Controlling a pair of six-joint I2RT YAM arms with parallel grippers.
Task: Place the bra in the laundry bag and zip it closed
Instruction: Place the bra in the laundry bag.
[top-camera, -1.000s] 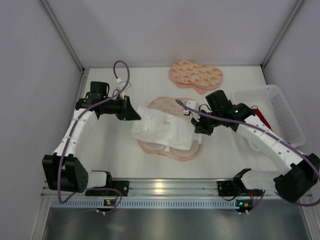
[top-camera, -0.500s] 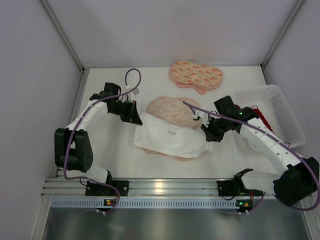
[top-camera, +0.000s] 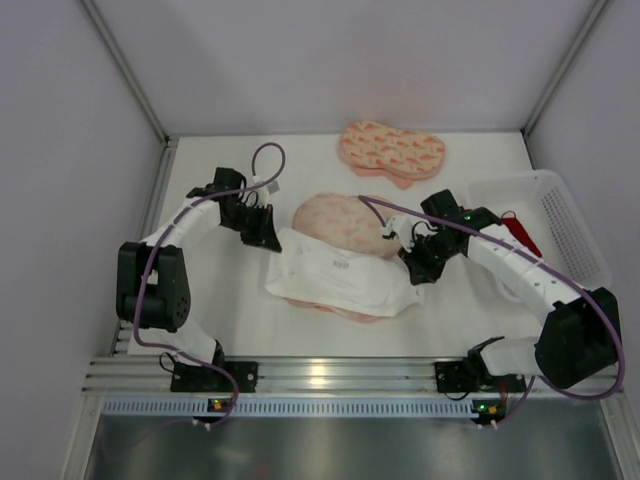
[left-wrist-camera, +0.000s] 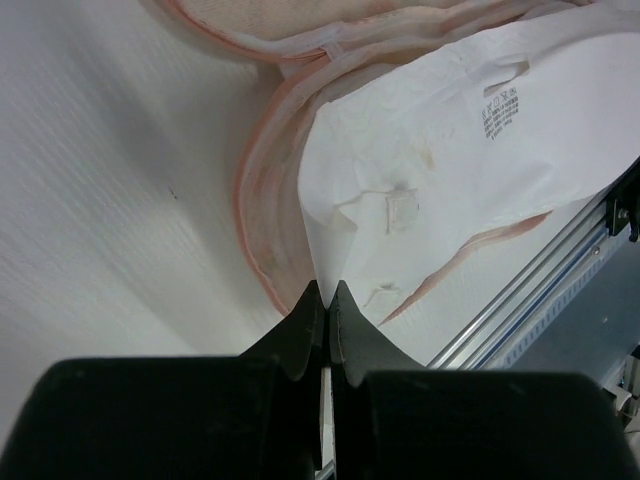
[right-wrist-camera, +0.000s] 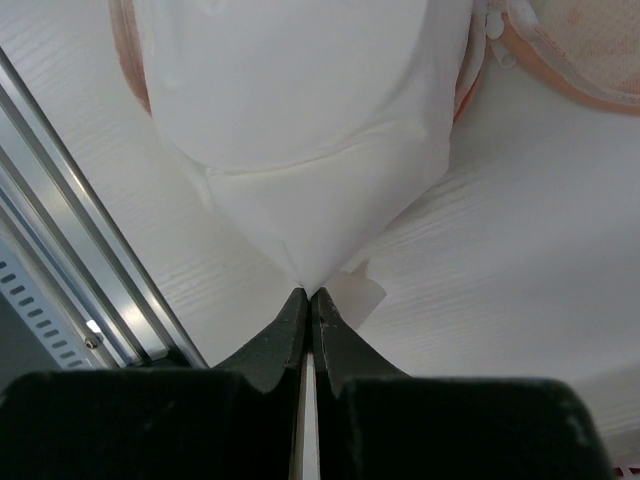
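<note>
Top external — twin pouch (top-camera: 392, 150), basket (top-camera: 578, 238); wrist views — jaws both pinching white garment (left-wrist-camera: 430, 140).

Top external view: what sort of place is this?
Probably a lab robot cell, not a home: plain white enclosure walls, the left arm and right arm bolted to an aluminium rail, and a white worktable boxed in between.

READABLE TEXT: none | PRINT: block of small black print (left-wrist-camera: 497, 112) | ON: white bra (left-wrist-camera: 430, 170) (several short lines, too fine to make out)
</note>
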